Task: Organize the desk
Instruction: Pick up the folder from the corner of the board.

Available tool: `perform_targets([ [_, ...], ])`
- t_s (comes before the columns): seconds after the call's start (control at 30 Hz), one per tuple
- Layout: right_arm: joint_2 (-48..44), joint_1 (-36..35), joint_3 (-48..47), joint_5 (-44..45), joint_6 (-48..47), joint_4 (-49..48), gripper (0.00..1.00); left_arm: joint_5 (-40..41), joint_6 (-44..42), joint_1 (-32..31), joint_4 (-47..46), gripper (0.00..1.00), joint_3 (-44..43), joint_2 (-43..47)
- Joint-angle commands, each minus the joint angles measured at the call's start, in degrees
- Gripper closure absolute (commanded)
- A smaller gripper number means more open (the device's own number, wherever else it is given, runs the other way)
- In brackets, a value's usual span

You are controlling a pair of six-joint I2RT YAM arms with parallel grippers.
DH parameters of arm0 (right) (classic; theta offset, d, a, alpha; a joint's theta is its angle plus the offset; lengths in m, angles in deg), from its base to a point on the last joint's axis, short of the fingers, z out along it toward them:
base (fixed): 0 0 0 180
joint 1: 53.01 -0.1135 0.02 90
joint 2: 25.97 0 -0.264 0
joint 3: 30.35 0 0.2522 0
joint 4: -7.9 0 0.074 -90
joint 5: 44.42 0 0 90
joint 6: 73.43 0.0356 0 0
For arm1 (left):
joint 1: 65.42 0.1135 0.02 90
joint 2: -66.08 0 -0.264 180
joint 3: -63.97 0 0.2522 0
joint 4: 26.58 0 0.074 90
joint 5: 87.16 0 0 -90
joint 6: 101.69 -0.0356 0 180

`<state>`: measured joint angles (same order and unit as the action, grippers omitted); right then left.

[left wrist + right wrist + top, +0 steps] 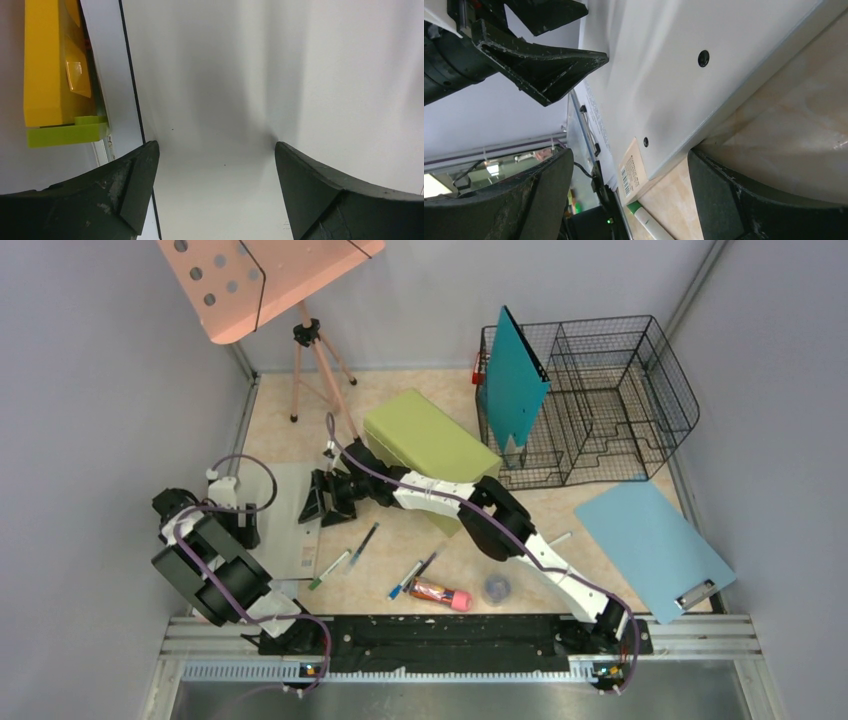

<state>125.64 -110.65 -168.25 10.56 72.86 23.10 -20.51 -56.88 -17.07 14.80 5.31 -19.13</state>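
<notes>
Re left arm [205, 575]: folds up tight over its own base at the left side of the desk [560, 502], wrist bent downward. Ends in the left pincer [215, 150], fingers spread wide, gripping nothing, hanging over the white board [290, 505]. Shows a yellow and lime-green thing [55, 65] at the left edge of the wrist view, too cropped to identify.

Re right arm [430, 495]: stretches low and diagonal from its base at the right, across the front of the green box [430, 440]. Ends in the right pincer [630, 154] at the board's right edge, fingers spread wide, gripping nothing. Frames the board's edge and barcoded corner between the two fingers; cannot tell whether touching. Faces the left pincer across the board, near but apart.

Re desk: fills the middle of the overhead view, between grey walls, black rail along the near edge.

Lying loose on the near side of the right arm: green marker [330, 568] just beside the board, dark pen [363, 543], blue pen [403, 585], purple pen [430, 560], red tube [440, 592], grey round thing [496, 588].

Standing far right: wire basket [660, 370], teal clipboard [515, 380] upright at its left end. Lying near right: light blue clipboard [650, 540]. Standing far left: tripod [318, 365] under a pink panel [270, 275].
</notes>
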Motion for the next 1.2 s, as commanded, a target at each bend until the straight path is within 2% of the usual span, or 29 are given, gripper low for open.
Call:
perform_targets([
  [0.0,0.48,0.71,-0.57,-6.33,1.22,-9.51,0.17,0.25,-1.21,-0.54,8.06,0.09,3.84,-2.55],
  [0.37,-1.90,0.77,-3.40,-7.59,-4.60,-8.70,0.20,0.03,-1.90,-0.48,8.45,0.10,4.51,-2.06],
  [0.83,-5.19,0.74,-4.31,-11.01,-6.69,-12.43,0.21,-0.42,-2.69,-0.56,8.99,0.11,5.24,-2.34],
  [0.93,-6.04,0.77,-4.62,-9.94,-9.44,-9.78,0.21,0.08,-2.07,-0.47,8.45,0.11,5.17,-2.32],
  [1.07,-7.01,0.77,-5.98,-3.15,-17.94,2.19,0.21,0.99,0.85,-0.20,7.75,0.11,3.89,-2.30],
  [1.17,-7.44,1.11,-5.50,1.11,-21.93,7.51,0.20,0.80,2.23,0.32,8.90,0.10,1.98,-1.26],
])
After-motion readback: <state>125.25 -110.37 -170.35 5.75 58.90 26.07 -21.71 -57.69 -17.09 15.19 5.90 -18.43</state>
